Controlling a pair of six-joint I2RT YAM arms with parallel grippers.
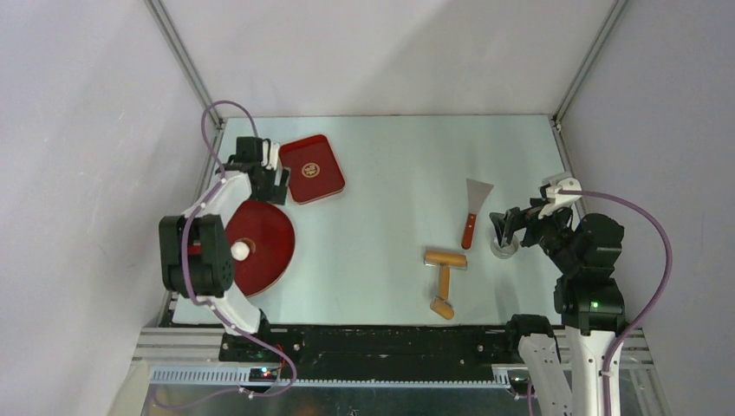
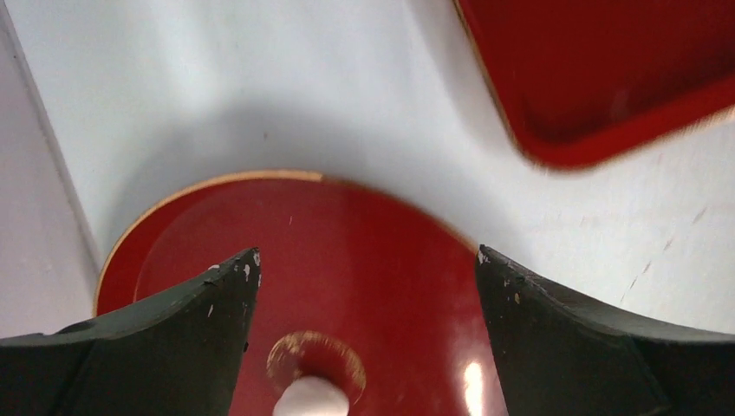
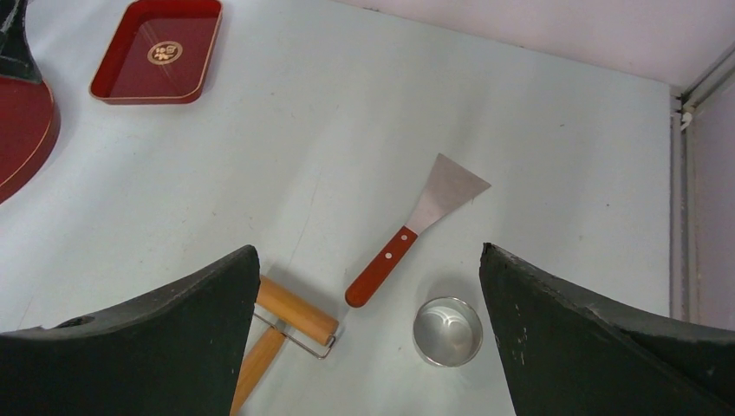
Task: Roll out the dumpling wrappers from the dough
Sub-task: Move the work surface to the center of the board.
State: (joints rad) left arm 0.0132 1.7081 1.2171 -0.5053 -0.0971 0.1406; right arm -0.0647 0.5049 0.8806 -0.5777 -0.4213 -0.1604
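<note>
On the far left, your left arm (image 1: 217,204) reaches out over the back rim of the round red plate (image 1: 269,234), and the left jaws are spread wide with nothing between them. In the left wrist view the plate (image 2: 347,234) fills the gap between the two dark fingers (image 2: 199,321). The dough (image 1: 240,250) is a small white lump on that plate; from the wrist camera you see it at the bottom edge (image 2: 310,400), on the plate's gold centre mark.

Just beyond the plate, at the far left of the tabletop (image 1: 390,173), lies the rectangular red tray (image 1: 328,178), with a gold emblem in its middle.

Right of centre lies the wooden rolling pin (image 1: 444,279), with its handle pointing toward you. Just past it is the scraper (image 1: 472,212), its metal blade pointing away.

Your right arm (image 1: 594,251) holds the right jaws over the small metal cup (image 1: 503,249). They too are spread and hold nothing. In the right wrist view the cup (image 3: 447,331) stands just right of the scraper's red handle (image 3: 381,269).
</note>
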